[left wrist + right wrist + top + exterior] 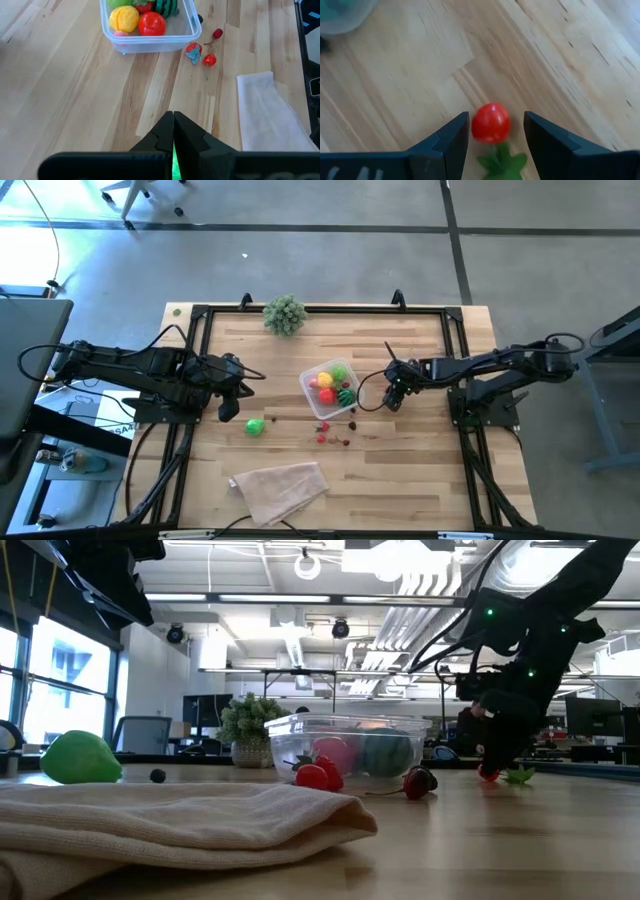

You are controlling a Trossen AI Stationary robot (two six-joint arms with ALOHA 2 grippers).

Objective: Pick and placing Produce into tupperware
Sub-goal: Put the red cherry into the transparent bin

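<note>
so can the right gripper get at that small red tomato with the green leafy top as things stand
Probably yes. The right gripper is open, and the small red tomato with the green leafy top sits on bare wood between its two fingers, with nothing blocking it. The clear plastic tupperware stands off to one side.

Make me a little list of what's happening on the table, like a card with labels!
box: clear box mid-table, holding yellow, red and green toy food
right claw: right claw open, a red tomato between its fingers, gap on each side, beside the box
left claw: left claw shut, waiting at the table's left
loose food: green pepper; small red pieces by the box
cloth: beige cloth at the front edge
plant: bushy ball at the far edge
</note>
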